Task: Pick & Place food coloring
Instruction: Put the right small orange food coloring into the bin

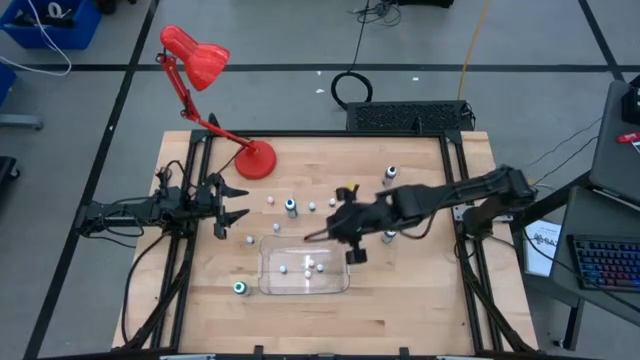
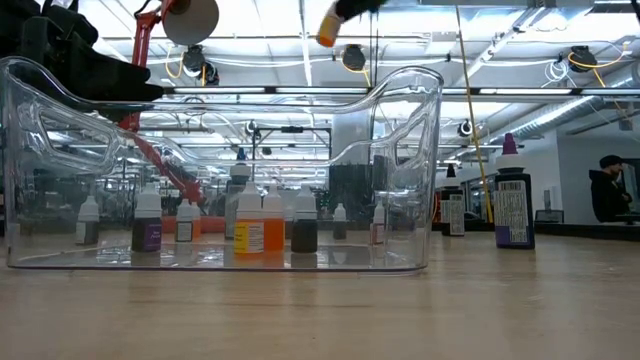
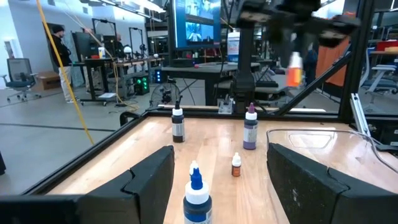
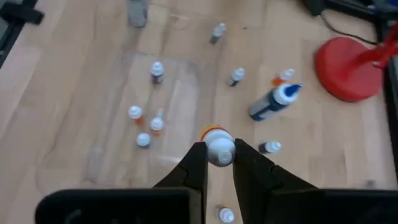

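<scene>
The food coloring is several tiny dropper bottles. Some stand on the table, among them a blue one (image 1: 291,207) and a teal one (image 1: 240,288). Several stand in the clear tray (image 1: 268,282). My right gripper (image 4: 219,153) hangs high above the table by the tray's far side, shut on an orange bottle with a white cap (image 1: 347,190). That bottle also shows in the low view (image 2: 330,25) and the left wrist view (image 3: 295,70). My left gripper (image 1: 236,203) waits open near the table's left edge. The blue bottle (image 3: 197,200) stands well ahead of it, untouched. My right gripper pinches the orange bottle by its white cap (image 4: 219,148) between the two fingers (image 4: 196,163), coming from above and pointing down. The bottle is lifted clear of the table, its orange body (image 3: 293,76) hanging below the fingers.
A red desk lamp (image 1: 255,160) stands on the table's far left part, its arm reaching beyond the edge. A dark bottle (image 1: 390,175) and a purple one (image 1: 388,237) stand to the right. Black frame rails (image 1: 452,190) run along the table's sides. A person (image 2: 607,190) stands far behind.
</scene>
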Available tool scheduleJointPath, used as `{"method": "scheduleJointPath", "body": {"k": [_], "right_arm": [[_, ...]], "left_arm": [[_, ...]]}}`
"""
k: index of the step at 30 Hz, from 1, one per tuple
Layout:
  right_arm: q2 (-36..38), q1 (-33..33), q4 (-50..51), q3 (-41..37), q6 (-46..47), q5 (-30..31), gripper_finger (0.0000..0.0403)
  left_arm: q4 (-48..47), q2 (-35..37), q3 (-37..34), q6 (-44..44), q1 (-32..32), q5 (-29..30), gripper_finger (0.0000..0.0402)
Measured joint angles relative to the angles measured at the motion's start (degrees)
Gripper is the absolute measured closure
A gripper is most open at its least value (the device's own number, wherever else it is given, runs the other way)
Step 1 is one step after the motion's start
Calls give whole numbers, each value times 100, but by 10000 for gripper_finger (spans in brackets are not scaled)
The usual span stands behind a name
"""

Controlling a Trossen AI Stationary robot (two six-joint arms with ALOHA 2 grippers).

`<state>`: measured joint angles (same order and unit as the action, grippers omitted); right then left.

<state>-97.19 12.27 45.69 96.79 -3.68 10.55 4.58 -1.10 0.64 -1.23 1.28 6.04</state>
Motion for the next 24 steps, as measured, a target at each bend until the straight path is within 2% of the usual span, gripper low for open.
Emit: {"method": "scheduleJointPath", "body": {"k": [6, 10, 15, 24], "right_arm": [[-1344, 253, 805, 1571, -194, -41, 364], [-2037, 242, 1021, 2288, -506, -346, 364], [-2532, -31, 984, 2637, -812, -697, 364], [-2961, -409, 1089, 2641, -721, -1171, 364]], "left_arm": [[-4, -2, 0, 0, 2, 0, 144], [-4, -2, -2, 0, 2, 0, 144], [-4, -2, -2, 0, 2, 0, 144], [-4, 0, 0, 0, 2, 0, 144]]}}
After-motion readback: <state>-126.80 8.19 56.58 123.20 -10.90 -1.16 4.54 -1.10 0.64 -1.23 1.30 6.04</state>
